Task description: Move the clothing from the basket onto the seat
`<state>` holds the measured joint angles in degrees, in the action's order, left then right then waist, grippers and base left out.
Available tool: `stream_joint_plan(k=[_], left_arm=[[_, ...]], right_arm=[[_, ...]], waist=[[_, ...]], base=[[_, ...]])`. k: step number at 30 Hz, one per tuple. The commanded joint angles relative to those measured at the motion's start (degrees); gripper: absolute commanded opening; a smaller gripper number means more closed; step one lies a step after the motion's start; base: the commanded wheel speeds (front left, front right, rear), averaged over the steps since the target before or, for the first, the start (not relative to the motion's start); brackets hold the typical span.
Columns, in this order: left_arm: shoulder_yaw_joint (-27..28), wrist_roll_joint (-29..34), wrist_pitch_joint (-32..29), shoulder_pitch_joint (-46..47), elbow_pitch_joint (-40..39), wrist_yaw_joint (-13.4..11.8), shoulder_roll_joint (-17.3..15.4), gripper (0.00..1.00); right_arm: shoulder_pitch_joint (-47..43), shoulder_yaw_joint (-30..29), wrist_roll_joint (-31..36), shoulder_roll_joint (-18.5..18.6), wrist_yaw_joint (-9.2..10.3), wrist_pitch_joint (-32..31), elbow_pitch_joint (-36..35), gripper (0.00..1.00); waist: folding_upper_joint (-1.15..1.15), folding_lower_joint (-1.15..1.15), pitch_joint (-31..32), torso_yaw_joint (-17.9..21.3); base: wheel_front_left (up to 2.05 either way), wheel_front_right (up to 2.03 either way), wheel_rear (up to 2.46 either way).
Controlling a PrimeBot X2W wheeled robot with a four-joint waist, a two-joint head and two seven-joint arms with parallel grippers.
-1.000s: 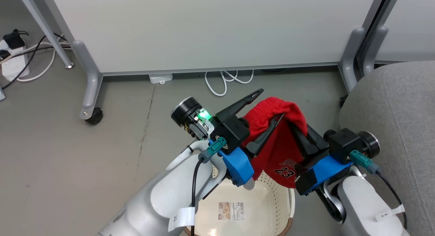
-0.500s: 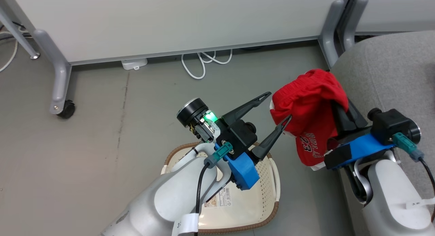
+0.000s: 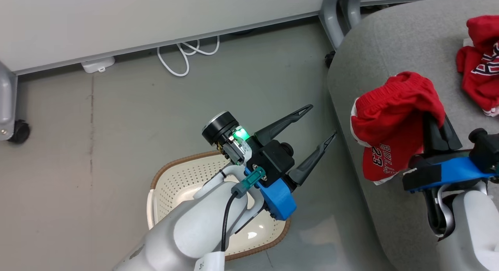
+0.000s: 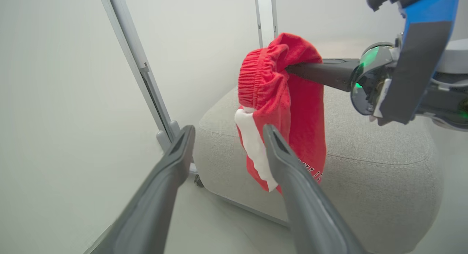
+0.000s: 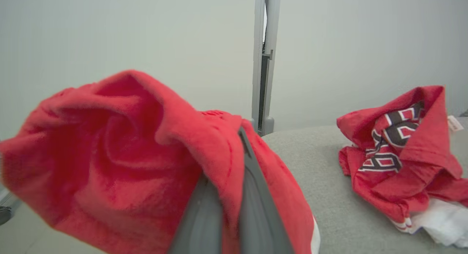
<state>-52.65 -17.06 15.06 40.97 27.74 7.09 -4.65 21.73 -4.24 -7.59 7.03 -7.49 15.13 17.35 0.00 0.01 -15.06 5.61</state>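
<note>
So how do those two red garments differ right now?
The held garment hangs in the air, pinched by the right gripper; the loose garment lies crumpled on the seat. The held garment shows a small 23, the loose garment larger lettering. Both are red with white trim.

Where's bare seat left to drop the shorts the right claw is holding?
Free: the seat beyond the shorts, from its rounded left edge across to the crumpled red garment; also the strip between the two. Crowded: far right, where that garment lies, and around the right claw.
</note>
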Motion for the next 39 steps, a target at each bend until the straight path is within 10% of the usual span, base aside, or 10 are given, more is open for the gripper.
stream_joint_plan(k=[1,27,39], left_arm=[[-0.08,0.05,0.17,-0.82,-0.32,0.24,-0.27,1.00],[-2.14,0.33,0.17,0.61,-0.37,0.33,-0.59,1.00],[-1.65,2.82,0.17,5.34,-1.14,0.33,-2.00,1.00]], right_arm=[[-0.98,-1.08,0.27,-0.35,-0.01,0.02,-0.88,0.00],[-3.79,-6.64,0.62,-3.05,-0.01,0.02,-4.31,0.00],[8.91,-6.91,0.47,1.94,-0.01,0.02,-9.87,0.00]], waist=[[0.00,-0.01,-0.82,1.92],[0.00,-0.01,-3.94,8.76],[0.00,-0.01,-11.86,8.93]], base=[[0.00,0.00,0.00],[0.00,0.00,0.00],[0.00,0.00,0.00]])
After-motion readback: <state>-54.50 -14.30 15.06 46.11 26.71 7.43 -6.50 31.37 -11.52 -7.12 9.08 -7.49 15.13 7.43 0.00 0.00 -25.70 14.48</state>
